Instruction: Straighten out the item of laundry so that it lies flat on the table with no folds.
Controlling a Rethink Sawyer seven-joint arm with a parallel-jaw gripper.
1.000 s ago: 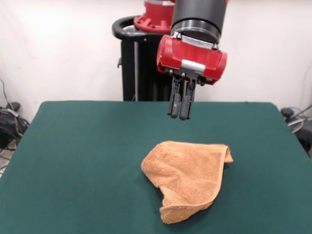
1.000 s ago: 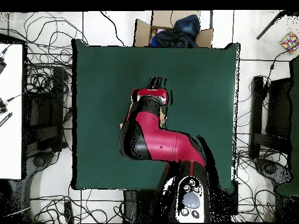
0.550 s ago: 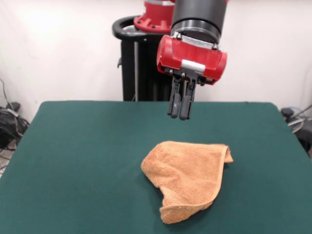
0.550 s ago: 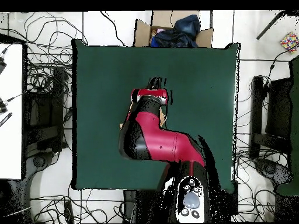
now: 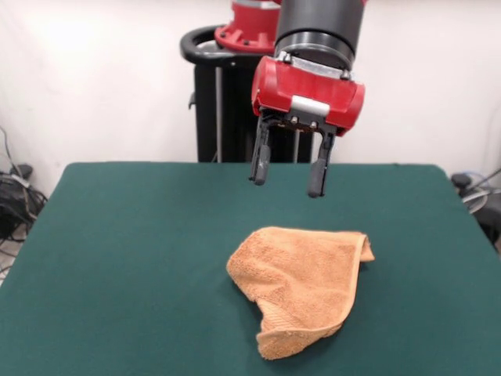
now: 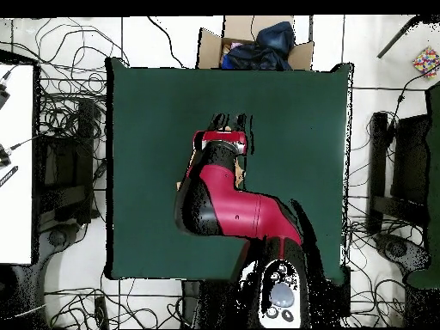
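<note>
While the gripper [image 5: 286, 179] hangs with its fingers spread apart and empty, the towel [image 5: 301, 283] lies crumpled on the table [image 5: 125, 258] just below and slightly toward the robot's base from it. Best to descend onto a folded-over hem corner, pinch one layer only, then drag outward.

Towel [image 6: 181, 184] almost wholly under the arm [image 6: 225, 202] (overhead view)
</note>
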